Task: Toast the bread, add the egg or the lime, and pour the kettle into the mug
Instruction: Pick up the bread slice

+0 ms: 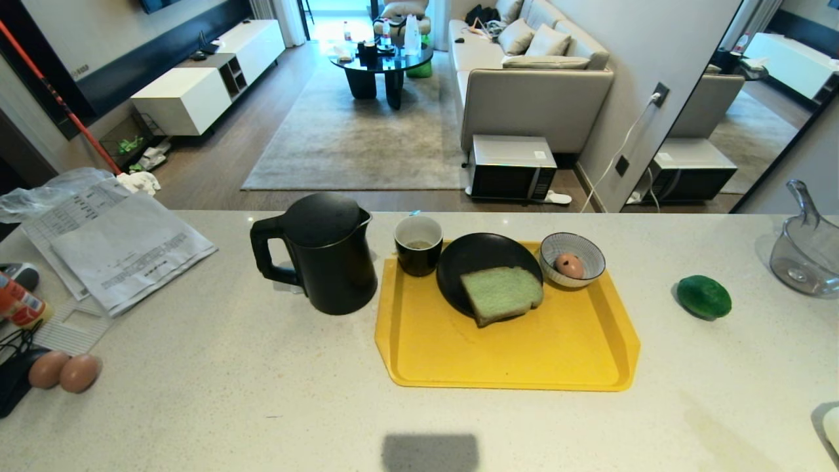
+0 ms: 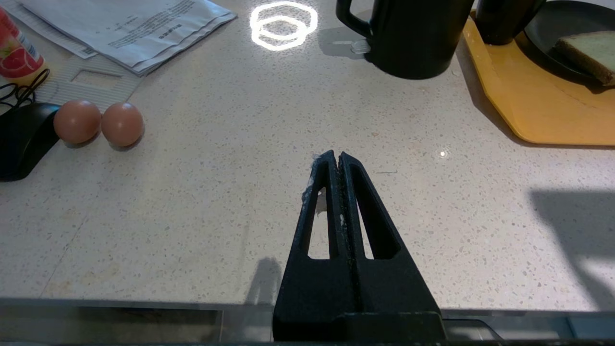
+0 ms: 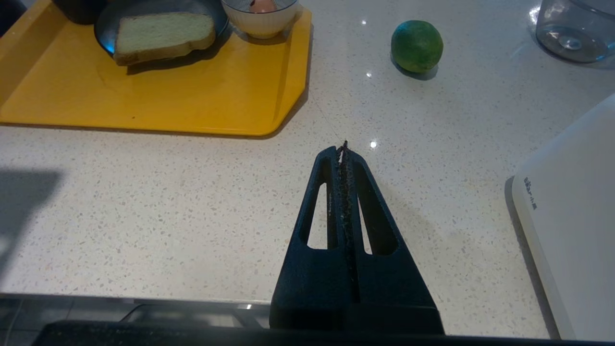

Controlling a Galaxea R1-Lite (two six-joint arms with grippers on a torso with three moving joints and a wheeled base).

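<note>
Both my left gripper (image 2: 339,156) and right gripper (image 3: 342,149) hang pressed together over the near counter, holding nothing. The bread (image 1: 501,294) overhangs its black plate (image 1: 467,261) on the tray (image 1: 564,354); a careless pinch could drag that plate into the mug (image 1: 418,244) beside the kettle (image 1: 328,252). The lime (image 1: 703,296), far right, may roll.

- My worktop (image 1: 262,393) is pale speckled stone.
- Sitting right on it: black kettle (image 1: 324,252), yellow tray (image 1: 511,347) just beside it, lime (image 1: 703,296) off right.
- Far left: papers (image 1: 111,242), two loose eggs (image 1: 64,371).
- Clear jug (image 1: 806,252) far right.
</note>
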